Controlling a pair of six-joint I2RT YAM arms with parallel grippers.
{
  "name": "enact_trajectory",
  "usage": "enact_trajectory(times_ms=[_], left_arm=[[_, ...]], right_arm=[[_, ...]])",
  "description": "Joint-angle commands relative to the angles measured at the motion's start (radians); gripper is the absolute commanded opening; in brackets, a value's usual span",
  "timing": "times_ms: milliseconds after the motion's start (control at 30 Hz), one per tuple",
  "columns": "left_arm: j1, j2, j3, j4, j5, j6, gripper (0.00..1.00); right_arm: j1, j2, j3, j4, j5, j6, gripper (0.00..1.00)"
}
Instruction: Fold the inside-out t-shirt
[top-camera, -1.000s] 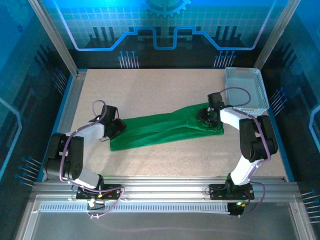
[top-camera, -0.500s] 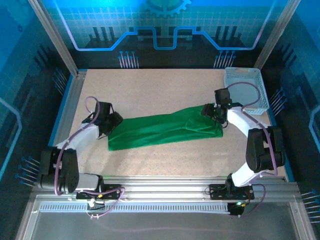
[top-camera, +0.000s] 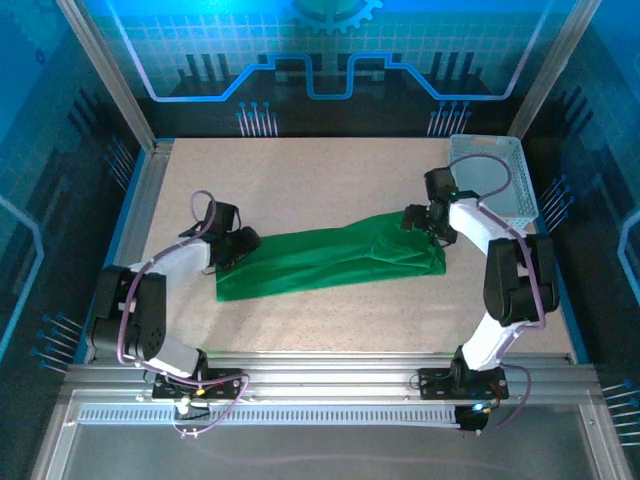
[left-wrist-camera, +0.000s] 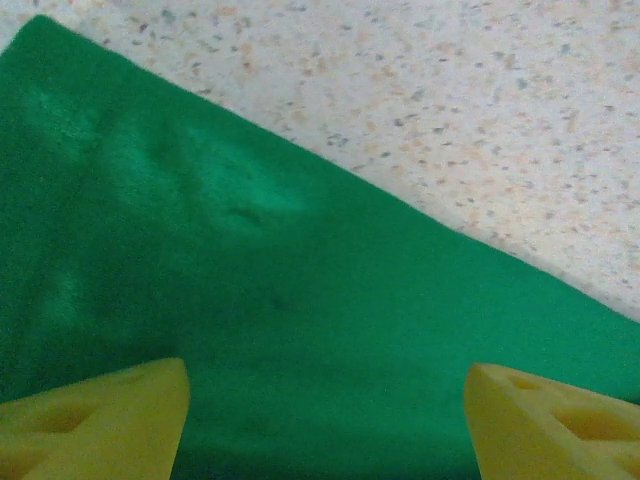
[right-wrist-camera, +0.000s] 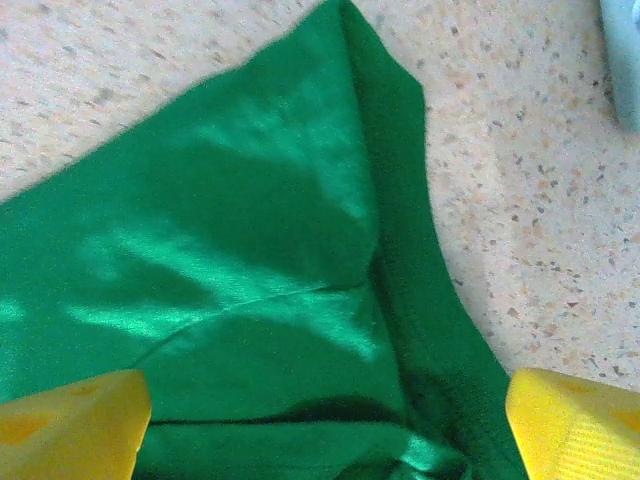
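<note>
Left hand (top-camera: 243, 243) nearer; t-shirt (top-camera: 330, 258) beneath it

- I can read no text, number or brand in any of my feeds.
- The one sign I can make out is a pale blue gear emblem (top-camera: 333, 12), top middle of the far wall panel (top-camera: 200, 40). It sits above a glowing circuit-style line pattern (top-camera: 330, 82) and carries no letters.
</note>
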Motion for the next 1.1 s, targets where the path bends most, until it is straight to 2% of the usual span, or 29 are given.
enact_trajectory(times_ms=[0, 233, 567, 933, 1067], left_arm=[[0.042, 0.023, -0.030, 0.020, 0.029, -0.016, 0.73], [0.077, 0.061, -0.055, 0.044, 0.042, -0.019, 0.73], [0.113, 0.063, -0.066, 0.051, 0.027, -0.016, 0.74], [0.142, 0.061, -0.075, 0.055, 0.030, -0.033, 0.73], [0.144, 0.062, -0.072, 0.054, 0.033, -0.033, 0.73]], right_arm=[[-0.029, 0.047, 0.033, -0.063, 0.025, -0.021, 0.93], [-0.041, 0.115, 0.068, -0.076, 0.005, -0.037, 0.92], [-0.042, 0.193, 0.099, -0.092, -0.054, -0.042, 0.78], [-0.026, 0.234, 0.120, -0.131, -0.034, -0.048, 0.79], [-0.008, 0.237, 0.121, -0.129, -0.052, -0.052, 0.70]])
